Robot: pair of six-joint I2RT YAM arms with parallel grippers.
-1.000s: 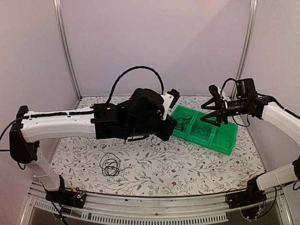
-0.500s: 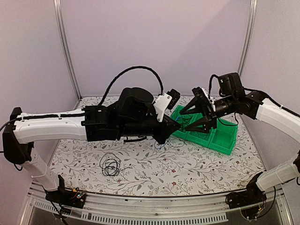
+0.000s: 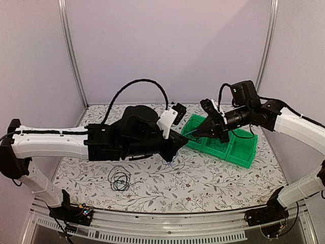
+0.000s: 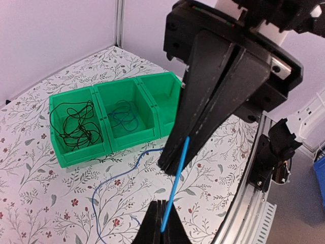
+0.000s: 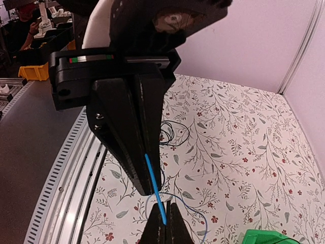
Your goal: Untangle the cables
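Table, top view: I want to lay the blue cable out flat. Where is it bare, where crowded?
Bare: the front strip of the table between the black coil and the right arm's base. Crowded: the middle, where left gripper and right gripper pinch the blue cable beside the green bin.

The left gripper (image 3: pixel 182 138) and right gripper (image 3: pixel 199 133) are closing tip to tip above the table (image 3: pixel 203 189), with a blue cable (image 3: pixel 190 133) stretching between them. A green bin (image 3: pixel 242 152) is sitting toward the far right corner. A black cable coil (image 3: pixel 120 179) is lying by the near edge.
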